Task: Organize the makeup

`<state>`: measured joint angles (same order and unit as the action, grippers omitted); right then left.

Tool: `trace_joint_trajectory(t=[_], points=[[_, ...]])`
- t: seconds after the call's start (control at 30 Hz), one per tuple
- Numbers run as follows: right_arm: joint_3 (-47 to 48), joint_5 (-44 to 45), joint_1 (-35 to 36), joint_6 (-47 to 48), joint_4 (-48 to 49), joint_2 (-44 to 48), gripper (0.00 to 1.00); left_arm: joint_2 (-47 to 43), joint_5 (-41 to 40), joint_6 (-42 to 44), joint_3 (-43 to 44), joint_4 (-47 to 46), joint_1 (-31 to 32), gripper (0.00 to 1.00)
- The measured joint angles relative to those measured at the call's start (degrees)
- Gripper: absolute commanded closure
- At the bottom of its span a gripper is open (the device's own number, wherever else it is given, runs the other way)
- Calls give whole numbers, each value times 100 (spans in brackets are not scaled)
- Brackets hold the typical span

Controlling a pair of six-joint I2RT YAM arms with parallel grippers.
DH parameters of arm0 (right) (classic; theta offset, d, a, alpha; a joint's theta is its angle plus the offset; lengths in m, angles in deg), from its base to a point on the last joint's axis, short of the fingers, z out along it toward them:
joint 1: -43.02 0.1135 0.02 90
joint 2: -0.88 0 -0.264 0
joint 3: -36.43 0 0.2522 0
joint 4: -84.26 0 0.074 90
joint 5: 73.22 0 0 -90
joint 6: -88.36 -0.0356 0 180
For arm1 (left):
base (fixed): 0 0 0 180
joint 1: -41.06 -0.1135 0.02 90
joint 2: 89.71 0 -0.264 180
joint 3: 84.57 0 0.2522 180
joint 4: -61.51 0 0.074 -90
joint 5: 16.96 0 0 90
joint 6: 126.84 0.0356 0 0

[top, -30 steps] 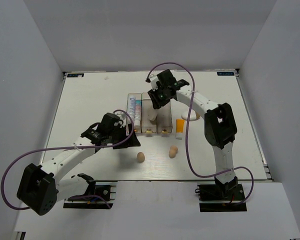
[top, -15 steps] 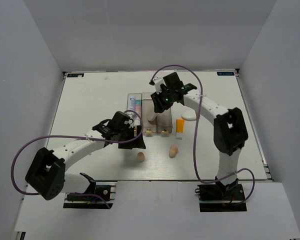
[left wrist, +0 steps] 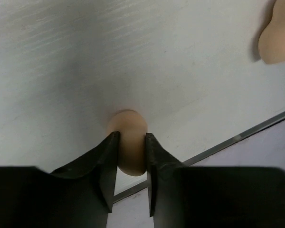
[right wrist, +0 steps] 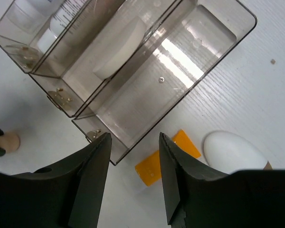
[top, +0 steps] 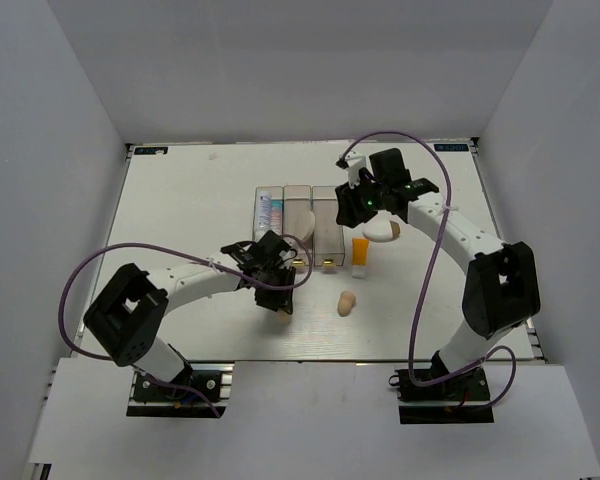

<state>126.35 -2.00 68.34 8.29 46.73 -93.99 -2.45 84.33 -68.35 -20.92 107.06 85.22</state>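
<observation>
**White table, grey walls: left arm on a sponge, right arm moved off the middle bin**

White table (top: pixel 180 220) inside grey walls (top: pixel 70 90), three clear bins (top: pixel 327 228) in a row mid-table.

Changes from a second ago:
- left gripper (left wrist: pixel 131 137) was wide open beside the left bin. It has since dropped to the near side of the table and closed.
- right gripper (right wrist: pixel 134 137) was over the middle bin. It has swung right and now sits above the right bin's right edge.
- cream puff (top: pixel 300 222) now lies in the middle bin.

Left gripper: clamped on the beige egg sponge (left wrist: pixel 127 121), one finger on each side, sponge resting on the table near the front edge.

Right gripper: jaws apart, nothing between them, touching nothing.

Makeup:
- white tube (top: pixel 270 212) with blue/pink print, lying in the left bin.
- orange tube (right wrist: pixel 166 161), flat on the table just beside the right bin.
- white oval (right wrist: pixel 235 152), on the table next to the orange tube.
- second egg sponge (top: pixel 347 302), loose on the table in front of the bins, apart from the gripped one.
</observation>
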Motion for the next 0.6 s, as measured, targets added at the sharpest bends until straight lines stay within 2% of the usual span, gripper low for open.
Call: trace_joint_trajectory(t=[0.07,0.1,0.17,0.37,0.6], points=[[-96,-37,-66,17,-4,37,49,103,-101,26,105,81,87,74],[-125,-55,-94,28,-13,59,50,131,-153,37,170,136,109,83],[-175,-72,-144,76,-4,114,50,153,-227,39,334,227,136,86],[-522,-83,-282,186,-4,509,50,153,-551,90,1274,372,105,89],[-1108,-190,-356,476,-17,951,50,557,-1491,262,2712,258,-46,87]])
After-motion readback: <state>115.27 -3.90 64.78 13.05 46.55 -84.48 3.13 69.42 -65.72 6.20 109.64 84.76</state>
